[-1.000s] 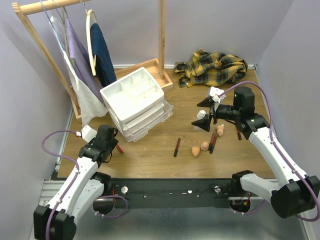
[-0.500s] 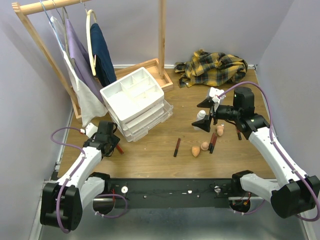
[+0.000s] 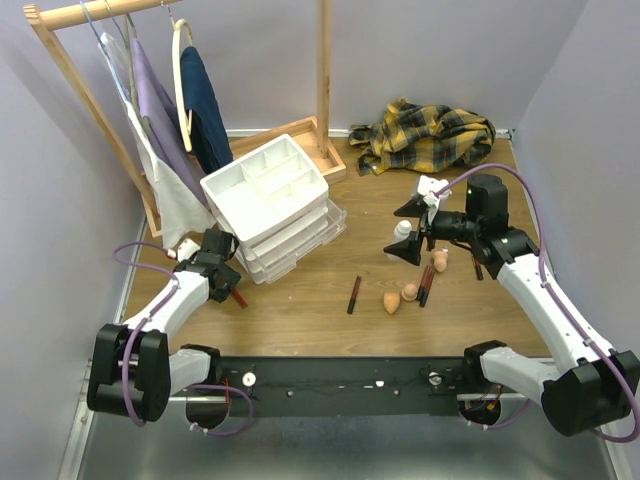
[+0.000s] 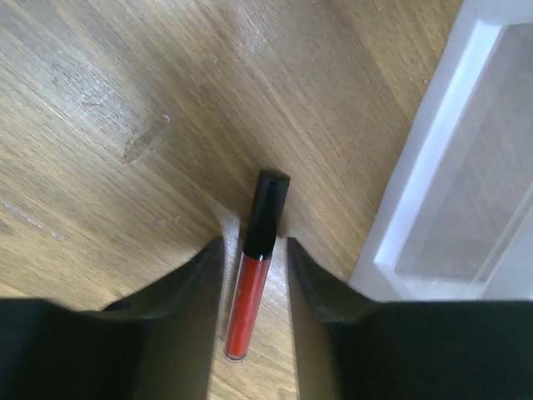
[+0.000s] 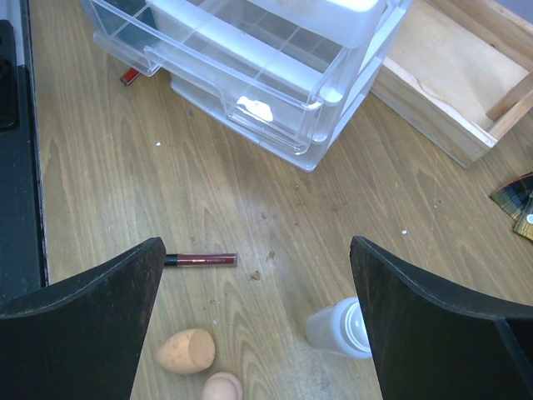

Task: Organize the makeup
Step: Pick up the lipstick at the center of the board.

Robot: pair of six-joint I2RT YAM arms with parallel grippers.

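Left gripper stood part-open, jaws straddling the red stick at lower centre, black cap past the fingertips, slim gaps either side. Right gripper gaped wide, empty.

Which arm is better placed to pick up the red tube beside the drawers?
Left. The left gripper is open, its fingers on either side of the red tube beside the drawers. The right gripper is open far away, near a white bottle.
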